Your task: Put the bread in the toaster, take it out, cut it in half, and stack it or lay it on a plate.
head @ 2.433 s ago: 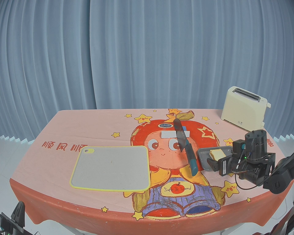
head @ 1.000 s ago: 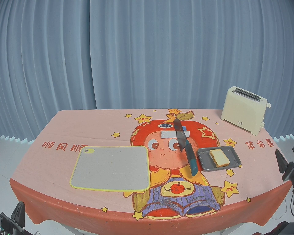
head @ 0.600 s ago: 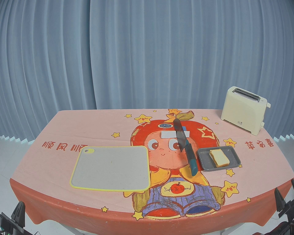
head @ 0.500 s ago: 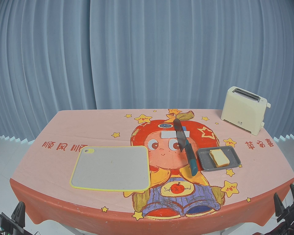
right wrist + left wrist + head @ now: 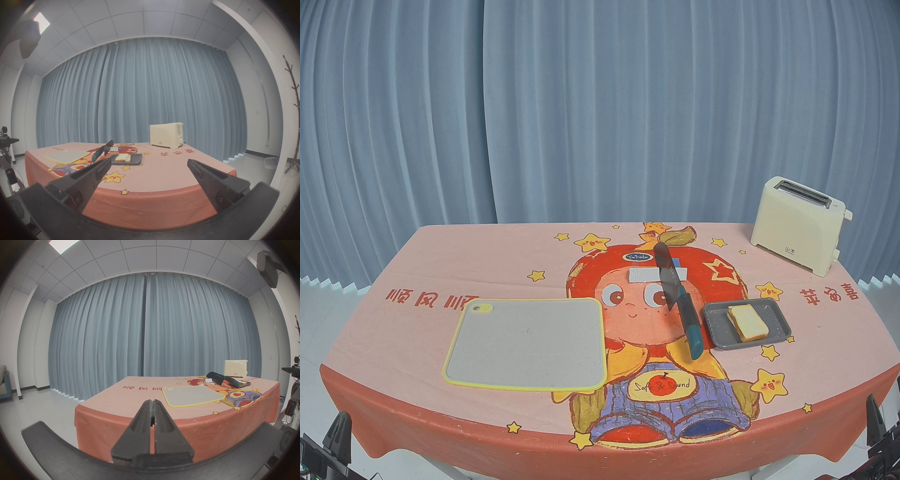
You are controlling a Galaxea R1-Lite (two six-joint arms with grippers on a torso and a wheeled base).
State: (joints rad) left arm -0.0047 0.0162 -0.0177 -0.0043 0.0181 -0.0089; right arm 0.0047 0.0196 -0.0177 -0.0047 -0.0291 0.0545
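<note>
Withdrawn from the bread (image 5: 747, 322), right jaws gape wide, empty; left jaws pressed together, empty.

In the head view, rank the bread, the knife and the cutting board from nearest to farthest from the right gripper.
1. bread, on the grey tray, toward the right side.
2. knife, just left of the tray, near the middle.
3. cutting board, over on the left side.

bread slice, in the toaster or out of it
Out: the pale bread slice lies flat in the grey rectangular tray, apart from the cream toaster.
</note>
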